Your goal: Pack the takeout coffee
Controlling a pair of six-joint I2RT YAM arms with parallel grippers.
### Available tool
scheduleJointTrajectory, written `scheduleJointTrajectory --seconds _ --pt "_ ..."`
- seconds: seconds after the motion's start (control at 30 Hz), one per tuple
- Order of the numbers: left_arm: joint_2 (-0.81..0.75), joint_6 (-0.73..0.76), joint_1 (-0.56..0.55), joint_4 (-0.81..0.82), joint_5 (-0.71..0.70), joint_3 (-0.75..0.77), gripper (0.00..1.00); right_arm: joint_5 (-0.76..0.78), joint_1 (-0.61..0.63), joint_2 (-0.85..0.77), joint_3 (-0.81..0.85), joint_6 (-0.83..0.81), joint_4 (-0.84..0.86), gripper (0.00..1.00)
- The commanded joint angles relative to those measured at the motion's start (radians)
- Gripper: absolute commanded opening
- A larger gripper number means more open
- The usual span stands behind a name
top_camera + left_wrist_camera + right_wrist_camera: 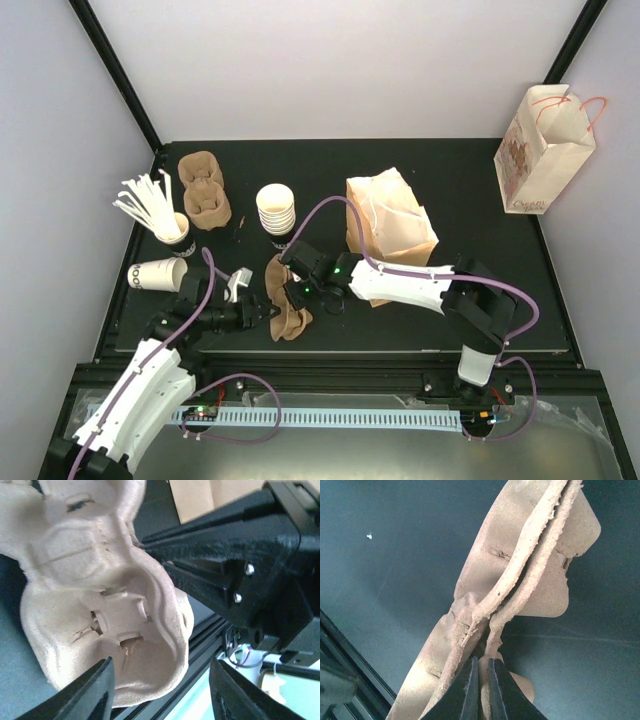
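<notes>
A stack of white paper takeout coffee cups (276, 209) stands at the back centre, and another cup (158, 273) lies on its side at the left. A brown pulp cup carrier (287, 318) is held up between the arms. My right gripper (482, 664) is shut on the carrier's (530, 575) thin rim, and in the top view it (297, 291) reaches in from the right. My left gripper (161, 692) is open, one finger on each side of the carrier's (100, 585) near cup well, touching nothing. From above it (262, 312) sits just left of the carrier.
A cup of white stirrers (170, 225) and a pile of brown carriers (205, 190) stand at the back left. A brown paper bag (392, 218) stands right of centre. A printed white bag (545, 150) stands past the mat's far right corner.
</notes>
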Motion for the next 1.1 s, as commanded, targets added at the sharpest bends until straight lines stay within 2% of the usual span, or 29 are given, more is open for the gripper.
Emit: scheduleJointTrajectory --seconds 0.0,0.13,0.23,0.43,0.57,0.67,0.73,0.8,0.9,0.97,1.07 --pt "-0.037 -0.013 0.002 -0.006 -0.078 0.038 0.58 0.043 0.016 -0.054 -0.024 -0.021 -0.032 0.08" --pt "-0.048 0.007 0.006 0.022 -0.157 0.053 0.59 0.044 0.026 -0.092 -0.048 -0.043 -0.005 0.08" --pt "-0.043 0.011 0.012 0.081 -0.14 0.04 0.59 0.026 0.027 -0.113 -0.057 -0.061 0.002 0.08" --pt "-0.133 -0.03 0.011 0.18 -0.206 0.001 0.6 0.03 0.027 -0.174 -0.062 -0.093 -0.06 0.08" --pt "-0.181 -0.136 0.008 0.368 -0.18 -0.077 0.63 0.044 0.027 -0.234 -0.1 -0.105 -0.09 0.08" --pt "-0.18 -0.143 0.005 0.458 -0.163 -0.104 0.65 0.041 0.027 -0.27 -0.127 -0.106 -0.104 0.08" --pt "-0.17 -0.117 0.004 0.475 -0.17 -0.097 0.68 0.038 0.026 -0.291 -0.14 -0.108 -0.111 0.08" --pt "-0.151 -0.088 0.001 0.498 -0.175 -0.089 0.8 0.041 0.026 -0.309 -0.147 -0.116 -0.129 0.08" --pt "-0.107 -0.033 -0.008 0.532 -0.174 -0.07 0.89 0.045 0.022 -0.322 -0.138 -0.14 -0.165 0.08" --pt "-0.088 0.008 -0.018 0.548 -0.178 -0.054 0.93 0.045 0.018 -0.321 -0.12 -0.153 -0.197 0.08" --pt "-0.104 0.075 -0.042 0.561 -0.2 -0.045 0.93 0.047 0.015 -0.318 -0.094 -0.166 -0.235 0.08"
